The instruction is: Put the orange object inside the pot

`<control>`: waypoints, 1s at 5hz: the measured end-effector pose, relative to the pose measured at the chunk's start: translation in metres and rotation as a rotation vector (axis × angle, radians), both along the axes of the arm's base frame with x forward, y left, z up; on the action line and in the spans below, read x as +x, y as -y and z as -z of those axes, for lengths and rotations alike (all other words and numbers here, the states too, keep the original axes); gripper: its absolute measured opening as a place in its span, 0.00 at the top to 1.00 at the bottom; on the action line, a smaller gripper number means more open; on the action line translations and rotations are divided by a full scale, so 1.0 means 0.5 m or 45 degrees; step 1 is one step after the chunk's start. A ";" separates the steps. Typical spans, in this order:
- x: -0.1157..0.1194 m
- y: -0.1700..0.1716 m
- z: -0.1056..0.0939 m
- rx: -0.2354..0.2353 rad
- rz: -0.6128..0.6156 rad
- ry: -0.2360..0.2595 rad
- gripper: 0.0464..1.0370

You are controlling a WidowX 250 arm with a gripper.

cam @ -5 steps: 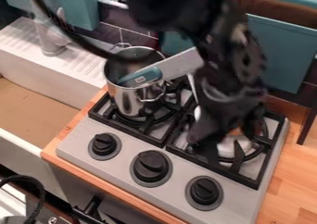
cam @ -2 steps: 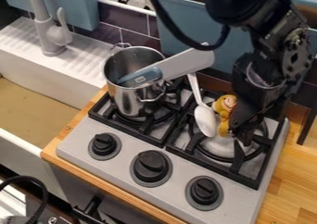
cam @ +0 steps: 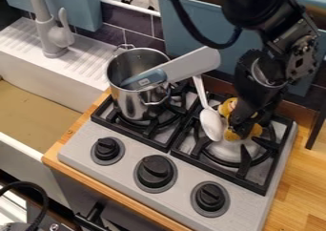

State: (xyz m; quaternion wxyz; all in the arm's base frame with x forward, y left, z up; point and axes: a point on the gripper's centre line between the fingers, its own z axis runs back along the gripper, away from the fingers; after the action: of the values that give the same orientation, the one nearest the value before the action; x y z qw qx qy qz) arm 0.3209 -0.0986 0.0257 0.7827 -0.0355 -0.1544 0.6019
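Grasping the rounded yellow-orange toy [cam: 255, 131], which is lying partly behind the black two-finger gripper [cam: 237, 130], is being best served by a gentle, centred hold kept clear of the white plastic spoon [cam: 211, 125] beside it, though whether anything is being gripped cannot be told.

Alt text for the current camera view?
Robot pincer at an orange-yellow toy on the right side of a stove, beside a white spoon. At left, a steel pot with a blue-handled utensil leaning in it.
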 end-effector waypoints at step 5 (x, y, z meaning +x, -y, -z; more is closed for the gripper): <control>0.020 -0.049 0.034 0.064 -0.118 -0.049 0.07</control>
State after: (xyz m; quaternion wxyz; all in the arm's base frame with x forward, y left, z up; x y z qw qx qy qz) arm 0.3308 -0.0742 0.0088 0.7575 0.0030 -0.1557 0.6340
